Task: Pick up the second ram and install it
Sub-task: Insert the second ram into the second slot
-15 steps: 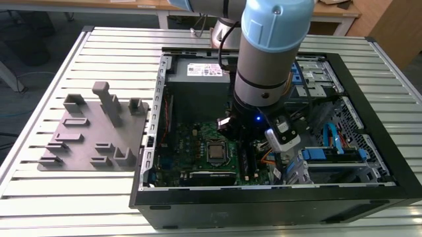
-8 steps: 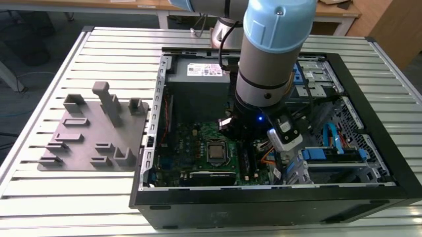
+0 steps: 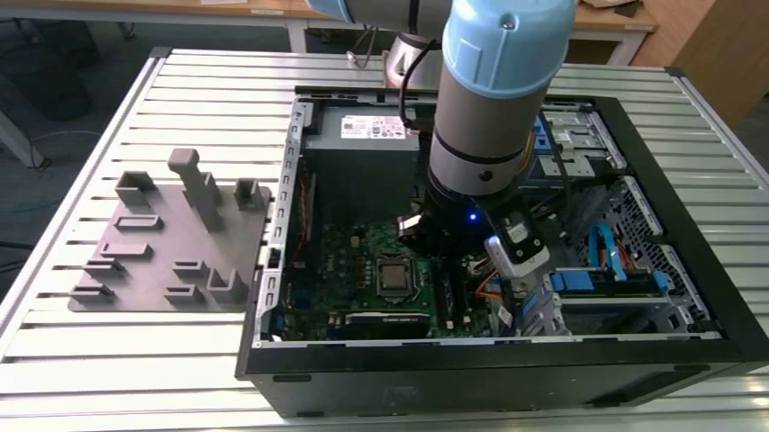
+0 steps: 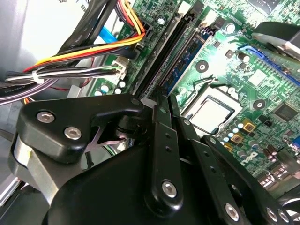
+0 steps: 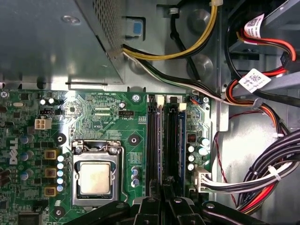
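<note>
Gripper point(image 5: 165, 199) low over the motherboard's point(image 5: 101, 112) memory slots, one arm inside one open computer case point(image 3: 673, 360).

Both wrist views show the second ram point(image 5: 180, 140) standing in the slot beside two long black slots point(image 5: 153, 140); I cannot tell whether the fingers grip it. One bare processor socket point(image 5: 95, 177) sits nearby. The exterior view adds one grey fixture plate point(image 3: 168, 243) on the slatted table point(image 3: 72, 360).

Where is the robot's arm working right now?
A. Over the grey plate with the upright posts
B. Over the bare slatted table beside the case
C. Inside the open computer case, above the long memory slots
C: in the exterior view the arm reaches down into the open case, and the first wrist view shows the gripper right at the black memory slots on the green board.
</note>
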